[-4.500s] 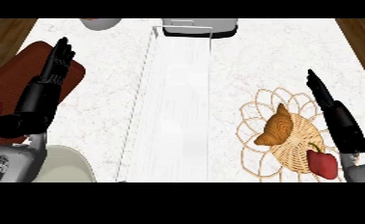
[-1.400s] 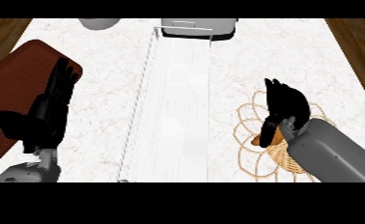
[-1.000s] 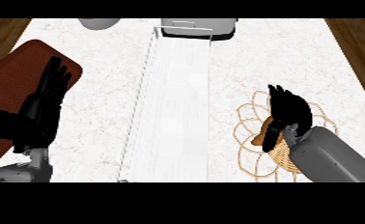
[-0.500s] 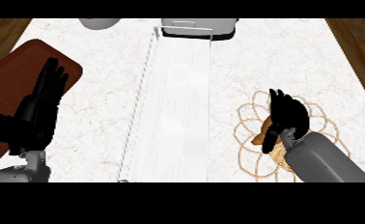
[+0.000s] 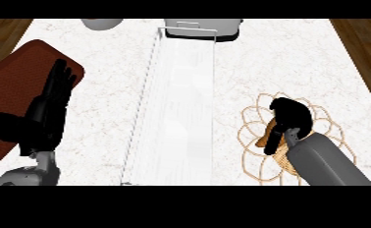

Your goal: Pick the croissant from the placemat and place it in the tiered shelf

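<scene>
— Where is the croissant (image 5: 265, 134)?

— Under the right hand (image 5: 291, 116), on the placemat (image 5: 278, 159). Only a brown sliver of it shows at the hand's left side, between the curled fingers above and a black fingertip below.

— So the hand has hold of it?

— The fingers are bent down over it and close round it, so yes, it grips the croissant. Whether the croissant is clear of the mat or resting on it, I cannot tell; the hand hides most of it.

— And the placemat itself?

— It spreads out on all sides of that hand: pale looped wickerwork, with the grey forearm crossing its near part.

— The tiered shelf (image 5: 181, 119)?

— To the left of the right hand, well apart from it. It is a long, pale, see-through frame running away from the robot along the middle of the counter (image 5: 116, 74).

— What lies past the shelf?

— At its far end stands a dark and grey appliance (image 5: 203, 29), and left of that a grey bowl (image 5: 101, 23) is cut off by the edge of the view.

— The other hand?

— The left hand (image 5: 54, 92) is at the left of the view, fingers straight and pointing away, holding nothing. Under and around it lies a reddish-brown board (image 5: 25, 70).
</scene>
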You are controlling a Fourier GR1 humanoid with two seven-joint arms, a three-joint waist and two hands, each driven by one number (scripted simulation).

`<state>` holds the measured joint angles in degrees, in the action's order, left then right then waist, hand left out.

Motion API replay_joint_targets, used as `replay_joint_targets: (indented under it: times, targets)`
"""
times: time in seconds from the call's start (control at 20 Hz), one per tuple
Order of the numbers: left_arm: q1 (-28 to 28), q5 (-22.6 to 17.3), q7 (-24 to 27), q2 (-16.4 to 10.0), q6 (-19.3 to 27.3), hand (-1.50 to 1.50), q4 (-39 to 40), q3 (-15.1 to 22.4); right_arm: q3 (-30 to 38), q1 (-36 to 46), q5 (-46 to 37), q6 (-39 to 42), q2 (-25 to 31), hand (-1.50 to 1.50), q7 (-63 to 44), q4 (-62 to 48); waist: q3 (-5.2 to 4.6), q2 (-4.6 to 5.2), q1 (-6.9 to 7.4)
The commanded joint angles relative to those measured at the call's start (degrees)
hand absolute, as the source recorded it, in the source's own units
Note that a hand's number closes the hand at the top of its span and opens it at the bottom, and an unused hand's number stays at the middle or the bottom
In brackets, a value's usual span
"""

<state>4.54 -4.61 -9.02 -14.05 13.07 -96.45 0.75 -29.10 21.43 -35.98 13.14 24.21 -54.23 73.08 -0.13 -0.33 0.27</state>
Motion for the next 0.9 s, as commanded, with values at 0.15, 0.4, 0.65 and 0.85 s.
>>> replay_joint_targets:
  times: [0.15,0.4,0.65,0.85]
  targets:
    - [0.15,1.62,2.48,2.37,-0.08,0.0,2.22,-0.05,-2.31,-0.01,-8.84,0.3,-1.54,1.5,2.95,-2.98,0.13,0.36,-0.09]
    - [-0.05,0.79,0.63,0.59,-1.69,0.0,0.64,-1.32,-6.51,-1.13,-9.62,0.82,1.33,1.5,15.72,3.19,0.16,0.33,0.09]
    - [2.17,0.42,0.37,1.33,-3.16,0.0,0.33,0.99,-24.3,3.44,-8.2,6.94,-2.45,1.5,40.25,15.93,0.48,0.56,6.16]
    - [2.35,0.57,-0.63,1.44,-2.11,0.0,0.92,0.18,-28.42,2.84,-3.63,7.56,3.43,1.5,58.18,24.48,0.4,0.41,2.19]
